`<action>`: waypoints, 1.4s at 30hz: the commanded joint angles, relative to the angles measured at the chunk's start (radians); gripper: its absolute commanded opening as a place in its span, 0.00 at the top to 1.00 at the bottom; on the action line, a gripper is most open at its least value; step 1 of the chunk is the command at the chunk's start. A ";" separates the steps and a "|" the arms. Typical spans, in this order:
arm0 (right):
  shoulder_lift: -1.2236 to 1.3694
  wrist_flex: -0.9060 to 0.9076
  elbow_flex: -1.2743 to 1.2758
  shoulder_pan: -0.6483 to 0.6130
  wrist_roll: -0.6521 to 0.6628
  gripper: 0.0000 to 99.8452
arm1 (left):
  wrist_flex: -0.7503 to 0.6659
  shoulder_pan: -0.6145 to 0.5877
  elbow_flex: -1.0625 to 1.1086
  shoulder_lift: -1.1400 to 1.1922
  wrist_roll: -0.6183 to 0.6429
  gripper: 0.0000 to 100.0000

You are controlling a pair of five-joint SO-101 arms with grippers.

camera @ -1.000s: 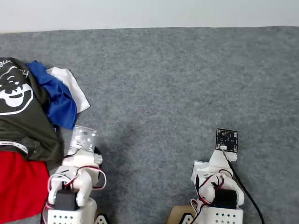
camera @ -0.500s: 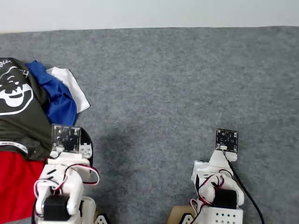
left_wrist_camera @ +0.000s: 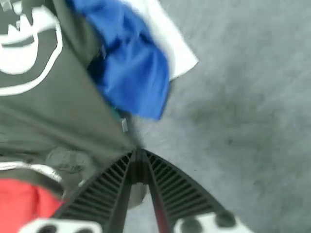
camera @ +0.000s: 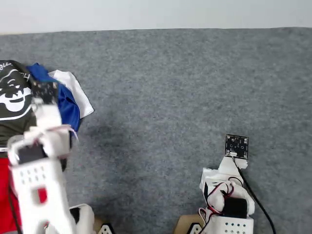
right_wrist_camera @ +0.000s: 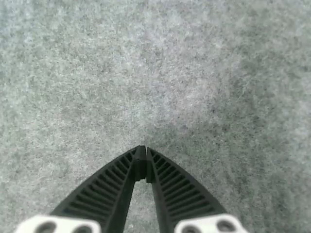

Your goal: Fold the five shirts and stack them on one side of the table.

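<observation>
the shirts lie in a loose, unfolded heap at one side of the grey counter (camera: 185,87), with the dark shirt (camera: 13,127) and its white print on top. a blue shirt (camera: 69,111) is bunched against the dark shirt's edge, on its side toward the open counter. a white shirt (camera: 80,95) sticks out from under the blue one, one layer further from the dark shirt. a red shirt (camera: 4,192) lies touching the dark shirt's near hem and is partly covered by it. the left arm (camera: 36,170) is raised and stretched out over the dark shirt, its forearm crossing the dark and red cloth and its wrist camera board (camera: 44,90) above the seam between dark and blue. in the left wrist view the left hand (left_wrist_camera: 141,156) points down at the dark shirt's hem, right where the cloth gives way to bare counter. its two ribbed fingers (left_wrist_camera: 171,187) are pressed together tip to tip with no cloth visible between them. whether the tips touch the fabric cannot be told. the right arm (camera: 226,195) sits folded low, well apart from the dark shirt across the bare counter. the right hand (right_wrist_camera: 142,154) aims down at plain grey surface with its fingers pressed together, pinching nothing.
</observation>
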 commanded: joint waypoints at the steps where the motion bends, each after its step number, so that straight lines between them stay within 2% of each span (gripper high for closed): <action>1: -0.010 0.007 0.017 -0.004 -0.006 0.99 | 0.018 -0.081 -0.191 0.242 -0.121 1.00; 6: -0.010 0.007 0.017 -0.004 -0.006 0.99 | 0.028 -0.153 -0.311 0.446 -0.152 1.00; 10: -0.010 0.007 0.017 -0.004 -0.006 0.99 | 0.046 -0.172 -0.317 0.539 -0.324 1.00; 14: -0.010 0.007 0.017 -0.004 -0.006 0.99 | 0.118 -0.172 -0.317 0.598 -0.390 0.99; 22: -0.010 0.007 0.017 -0.004 -0.006 0.99 | 0.155 -0.239 -0.317 0.643 -0.437 0.80; 27: -0.010 0.007 0.017 -0.004 -0.006 0.99 | 0.143 -0.261 -0.282 0.649 -0.488 0.77; 36: -0.010 0.007 0.017 -0.004 -0.006 0.99 | -0.110 -0.261 -0.090 0.649 -0.488 0.77; 42: -0.010 0.007 0.017 -0.004 -0.006 0.99 | -0.195 -0.259 -0.048 0.649 -0.465 0.81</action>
